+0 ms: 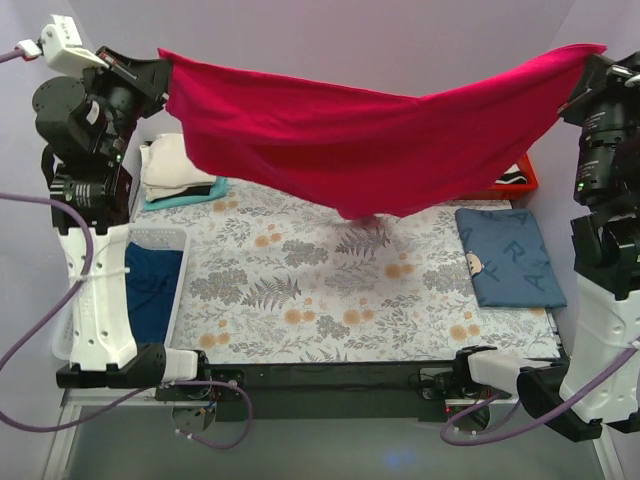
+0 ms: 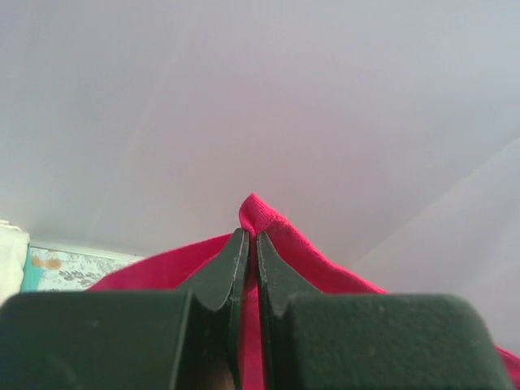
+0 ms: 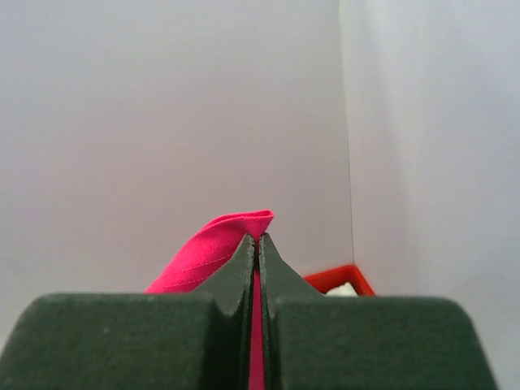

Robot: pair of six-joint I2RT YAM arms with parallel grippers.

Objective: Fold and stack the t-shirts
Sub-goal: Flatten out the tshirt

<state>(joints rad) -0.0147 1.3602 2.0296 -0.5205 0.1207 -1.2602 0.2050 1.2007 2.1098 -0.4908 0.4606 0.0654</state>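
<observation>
Reaching high, both arms?
Yes. Left gripper [image 1: 165, 72] upper left, right gripper [image 1: 592, 62] upper right, each clenched on a corner of the red tee [image 1: 350, 140].
And the tee?
Stretched between them, sagging mid-frame, low over the table [image 1: 300, 300].

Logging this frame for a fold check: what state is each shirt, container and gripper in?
Red t-shirt: unfolded, held up between both grippers, sagging mid-span.
Blue t-shirt: folded, flat on the table's right side.
Shirt stack: folded, piled at far left.
Basket: holds dark blue cloth.
Left gripper: shut on the red t-shirt.
Right gripper: shut on the red t-shirt.
</observation>
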